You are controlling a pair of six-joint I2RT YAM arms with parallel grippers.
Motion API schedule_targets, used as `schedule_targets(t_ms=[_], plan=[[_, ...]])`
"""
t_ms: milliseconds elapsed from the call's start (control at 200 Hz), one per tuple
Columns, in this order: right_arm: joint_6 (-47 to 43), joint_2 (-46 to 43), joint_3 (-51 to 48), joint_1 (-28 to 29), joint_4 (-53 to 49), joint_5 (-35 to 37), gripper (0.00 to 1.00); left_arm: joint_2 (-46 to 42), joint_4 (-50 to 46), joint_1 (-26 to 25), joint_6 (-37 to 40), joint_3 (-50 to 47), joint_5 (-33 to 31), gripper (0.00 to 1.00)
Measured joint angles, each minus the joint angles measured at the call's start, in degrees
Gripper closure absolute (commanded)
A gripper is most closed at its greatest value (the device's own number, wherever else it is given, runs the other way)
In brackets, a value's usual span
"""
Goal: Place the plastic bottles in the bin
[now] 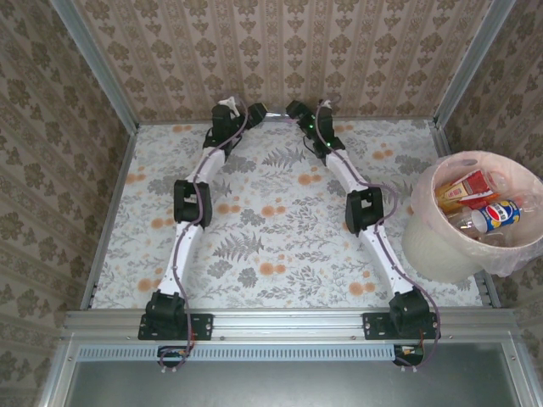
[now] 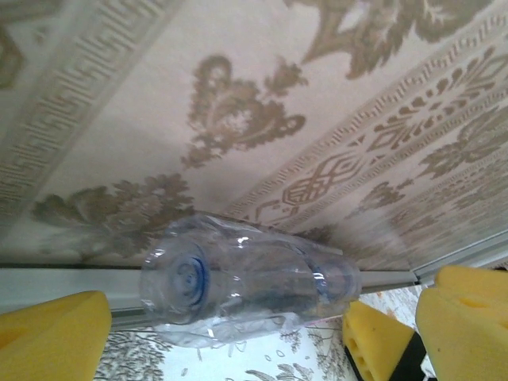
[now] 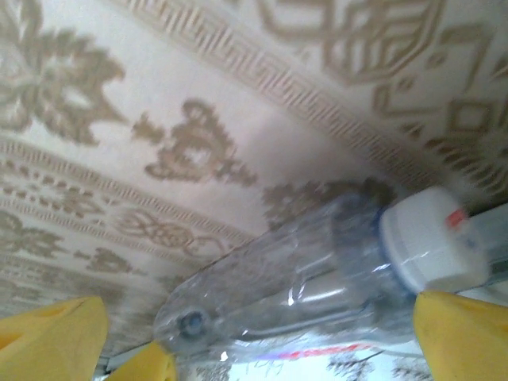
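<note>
Left gripper [image 2: 258, 329] and right gripper [image 3: 254, 337], both released, are flanking a clear bottle [image 3: 317, 278] at 12 o'clock (likely pre-grasp alignment).

One bin [image 1: 427, 246], two arms [image 1: 191, 203] [image 1: 363, 210], several bottles [image 1: 496, 214].

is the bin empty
No, the bin holds an orange box and bottles, one with a blue label showing.

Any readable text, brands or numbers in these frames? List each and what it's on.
Only one brand reads clearly.
Blue-labelled bottle in the bin: Pepsi.
Orange box beside it: print too small.
Clear bottle, right wrist view: red print, blurred.
</note>
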Motion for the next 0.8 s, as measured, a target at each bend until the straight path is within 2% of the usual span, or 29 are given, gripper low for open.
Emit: schedule_targets(t_ms=[520, 800], plan=[[-1.68, 0.00, -0.20, 4.72, 0.92, 1.20, 0.00, 0.85, 0.42, -0.02, 2.19, 0.66, 3.10, 0.00], [-4.57, -0.04, -0.20, 1.36, -0.66, 4.52, 0.00, 1.42, 1.22, -0.02, 2.29, 1.03, 3.21, 0.00]])
